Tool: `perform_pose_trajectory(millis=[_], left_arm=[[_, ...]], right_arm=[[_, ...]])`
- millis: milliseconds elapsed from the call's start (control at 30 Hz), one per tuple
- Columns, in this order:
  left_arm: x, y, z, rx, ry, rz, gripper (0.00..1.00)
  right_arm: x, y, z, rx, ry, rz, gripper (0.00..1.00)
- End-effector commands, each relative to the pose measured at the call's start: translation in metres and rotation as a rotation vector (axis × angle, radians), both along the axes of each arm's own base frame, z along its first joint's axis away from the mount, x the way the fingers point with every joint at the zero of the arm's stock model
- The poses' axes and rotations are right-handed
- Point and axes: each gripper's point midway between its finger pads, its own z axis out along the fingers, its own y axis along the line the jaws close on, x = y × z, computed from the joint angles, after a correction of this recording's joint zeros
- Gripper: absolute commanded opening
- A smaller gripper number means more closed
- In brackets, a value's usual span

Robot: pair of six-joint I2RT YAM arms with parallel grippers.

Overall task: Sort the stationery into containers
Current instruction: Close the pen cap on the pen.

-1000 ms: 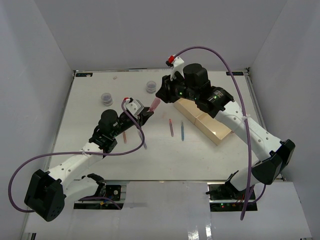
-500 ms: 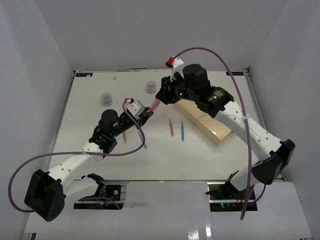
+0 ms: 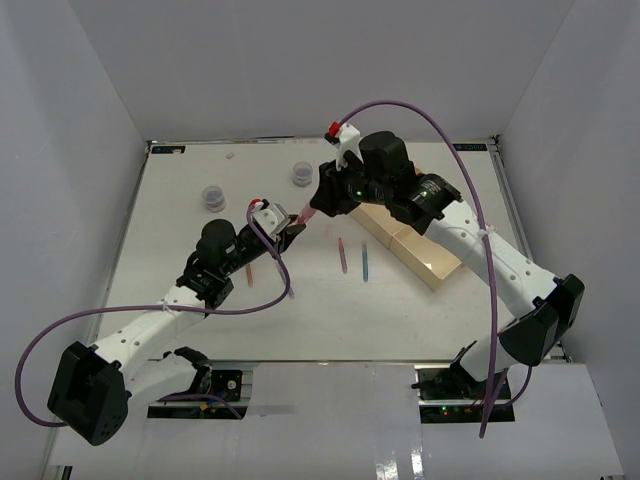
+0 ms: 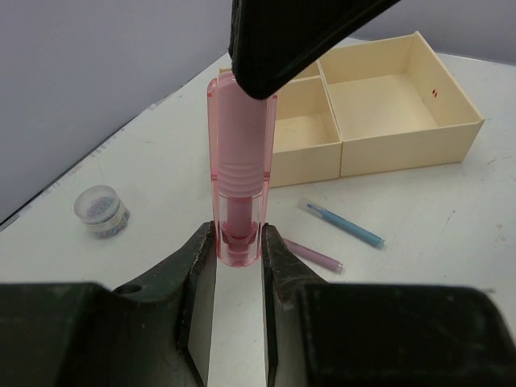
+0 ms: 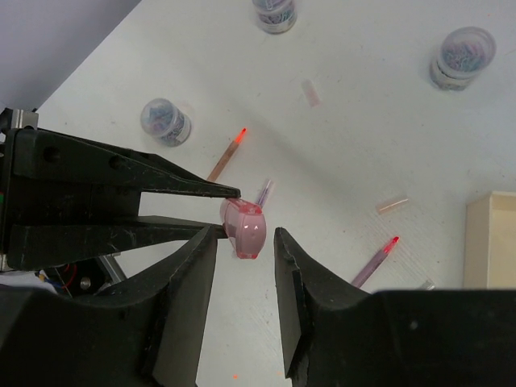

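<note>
A chunky translucent pink piece (image 4: 239, 169) stands up between the fingers of my left gripper (image 4: 239, 246), which is shut on its lower end above the table. My right gripper (image 5: 245, 235) straddles the top end of that pink piece (image 5: 243, 228) with its jaws open and a gap showing on one side. From above, the pink piece (image 3: 308, 212) bridges the left gripper (image 3: 293, 226) and the right gripper (image 3: 318, 203). The beige three-compartment tray (image 3: 420, 250) lies to the right. A purple pen (image 3: 343, 255) and a blue pen (image 3: 365, 262) lie beside it.
Two grey tubs (image 3: 212, 197) (image 3: 299, 174) stand at the back left; the right wrist view shows a third tub (image 5: 274, 12). An orange pen (image 3: 249, 272) and another purple pen (image 3: 290, 290) lie under the left arm. White walls enclose the table.
The right gripper's jaws have widened around the pink piece, and the right wrist has shifted slightly down. The left gripper keeps its hold and has not moved.
</note>
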Motion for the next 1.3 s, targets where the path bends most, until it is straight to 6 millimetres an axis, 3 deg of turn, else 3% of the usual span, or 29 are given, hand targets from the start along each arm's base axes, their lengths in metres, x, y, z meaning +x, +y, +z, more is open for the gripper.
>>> perform_pose_trajectory(millis=[0, 433, 800, 1067, 1267], left_arm=[[-0.007, -0.001, 0.010, -0.005, -0.038, -0.022, 0.12], [-0.007, -0.002, 0.008, 0.004, -0.037, -0.033, 0.12], [-0.010, -0.001, 0.011, -0.001, -0.050, -0.037, 0.11], [-0.013, 0.005, 0.034, -0.038, -0.114, -0.015, 0.06], [-0.013, -0.002, 0.046, -0.044, -0.125, -0.042, 0.02]], right_arm=[[0.000, 0.003, -0.005, -0.009, 0.013, 0.026, 0.41], [0.000, 0.006, -0.009, -0.014, 0.019, 0.041, 0.28], [-0.004, 0.007, -0.020, -0.035, 0.058, 0.052, 0.08], [-0.011, 0.005, -0.039, -0.070, 0.116, 0.065, 0.08], [-0.017, 0.007, -0.052, -0.091, 0.158, 0.088, 0.08]])
